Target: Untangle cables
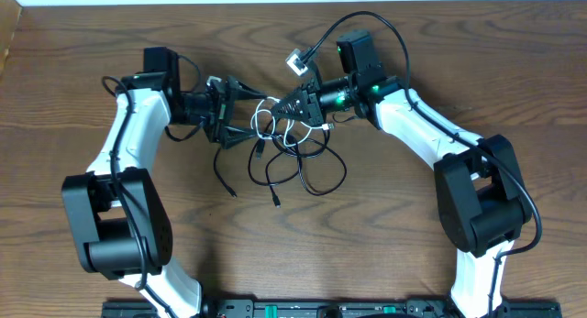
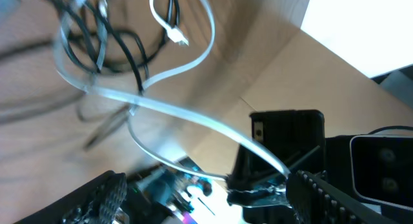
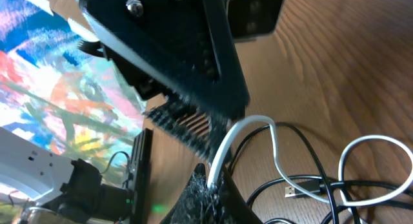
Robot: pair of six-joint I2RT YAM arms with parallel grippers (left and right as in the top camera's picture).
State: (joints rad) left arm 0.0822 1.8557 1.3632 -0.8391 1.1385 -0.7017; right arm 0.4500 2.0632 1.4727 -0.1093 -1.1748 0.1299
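The white cable point(image 1: 268, 115) and the black cable point(image 1: 316, 176) lie in a tangle of loops at the middle of the table. My right gripper point(image 1: 283, 107) is shut on the white cable point(image 3: 240, 130), pinching it at the fingertips point(image 3: 210, 179). My left gripper point(image 1: 243, 109) faces it from the left with its jaws wide open. In the left wrist view the white cable point(image 2: 181, 114) curves slackly between the left fingers point(image 2: 103, 198) toward the right gripper's tips. Black cable loops point(image 2: 129, 46) and a white plug point(image 2: 178, 35) lie beyond.
A black cable's USB plug point(image 3: 295, 191) lies on the wood next to the white loop. Both arms' thicker black cables arch above the wrists. The wooden table point(image 1: 440, 43) extends to all sides, with a black rail point(image 1: 303, 309) at the front edge.
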